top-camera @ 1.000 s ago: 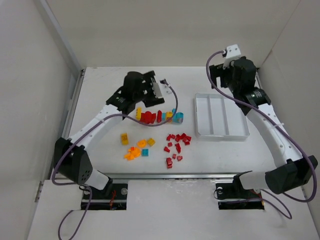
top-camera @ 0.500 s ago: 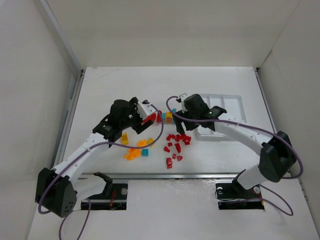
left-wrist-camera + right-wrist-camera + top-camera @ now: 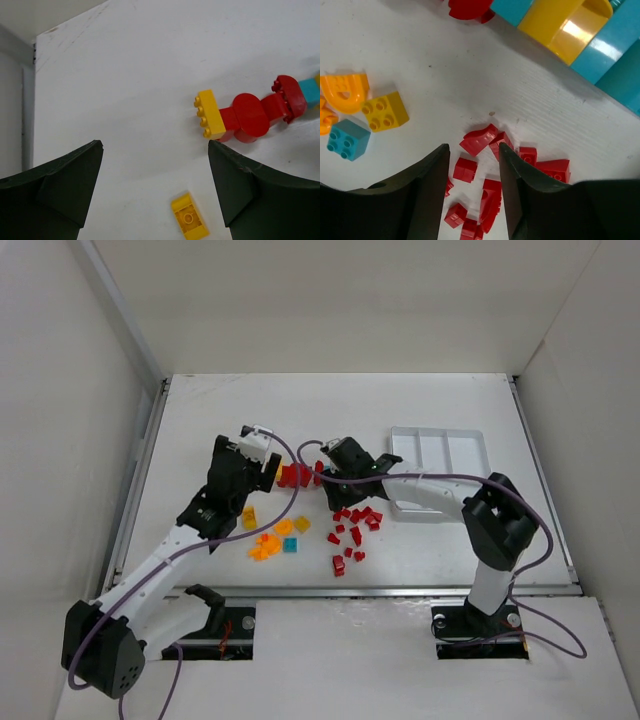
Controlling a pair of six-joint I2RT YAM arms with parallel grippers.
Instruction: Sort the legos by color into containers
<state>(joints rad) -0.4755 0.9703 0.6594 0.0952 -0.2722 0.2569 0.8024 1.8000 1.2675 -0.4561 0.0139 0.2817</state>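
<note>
White worktop [image 3: 400,400] is seen spread under both arms, and the white three-compartment tray [image 3: 465,452] is set on its right side, close beside the bricks. The left tool [image 3: 155,150] is held wide apart, well above the worktop, with the yellow end of the joined row of legos [image 3: 245,116] lying just ahead of its right finger. That row is laid out at the centre, yellow then red then cyan, between the two tools. The right tool [image 3: 473,150] is held only partly apart, with a narrow gap between its fingers. It is poised by the row's right end, above the loose red legos [image 3: 352,528] scattered just in front of the row. Orange and yellow pieces [image 3: 268,542] are heaped left of the red ones. A single cyan brick [image 3: 348,140] is seen beside them, and one yellow brick [image 3: 189,222] is lying alone near the left tool.
</note>
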